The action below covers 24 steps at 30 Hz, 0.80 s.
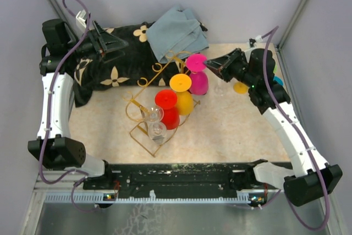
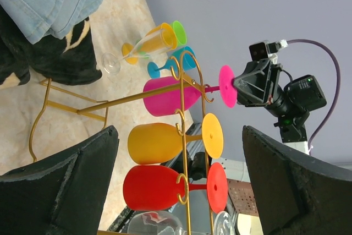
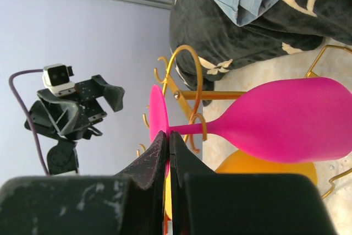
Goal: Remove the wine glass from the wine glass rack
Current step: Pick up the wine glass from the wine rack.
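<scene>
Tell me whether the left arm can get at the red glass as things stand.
Probably yes. The left gripper is open and faces the wine glass rack side-on, with the red glass hanging in plain sight and nothing between. The right gripper is shut on the foot of the pink glass, further along.

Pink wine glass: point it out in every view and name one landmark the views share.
Top external: the pink wine glass is right of centre, in the far half.
Left wrist: centre of the picture, foot pointing right.
Right wrist: bowl in the right half, stem running left.
Shared landmark: the gold wine glass rack it hangs on.
</scene>
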Each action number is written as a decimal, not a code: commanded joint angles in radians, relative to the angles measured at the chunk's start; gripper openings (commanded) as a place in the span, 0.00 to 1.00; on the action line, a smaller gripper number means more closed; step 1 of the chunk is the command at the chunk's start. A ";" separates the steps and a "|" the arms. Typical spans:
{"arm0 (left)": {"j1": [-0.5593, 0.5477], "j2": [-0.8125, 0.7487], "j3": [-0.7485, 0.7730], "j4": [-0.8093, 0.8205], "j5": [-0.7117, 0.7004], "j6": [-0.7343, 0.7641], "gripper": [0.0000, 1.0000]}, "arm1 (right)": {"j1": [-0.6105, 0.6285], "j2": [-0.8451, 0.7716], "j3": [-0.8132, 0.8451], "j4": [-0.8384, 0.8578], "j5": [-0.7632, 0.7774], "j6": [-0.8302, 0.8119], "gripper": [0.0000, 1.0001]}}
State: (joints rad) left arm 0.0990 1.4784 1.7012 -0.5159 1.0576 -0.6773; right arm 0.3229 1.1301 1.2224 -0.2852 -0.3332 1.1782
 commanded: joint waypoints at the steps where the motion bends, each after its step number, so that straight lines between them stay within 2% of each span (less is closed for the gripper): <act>1: 0.010 0.003 0.028 0.011 0.024 -0.009 0.98 | -0.016 -0.054 0.074 0.003 0.035 0.026 0.00; 24: 0.009 0.006 0.048 0.001 0.045 -0.005 0.98 | -0.021 -0.087 -0.058 0.006 0.008 0.052 0.00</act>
State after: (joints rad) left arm 0.1009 1.4818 1.7164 -0.5159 1.0794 -0.6849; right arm 0.3092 1.0672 1.1625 -0.3305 -0.3286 1.2247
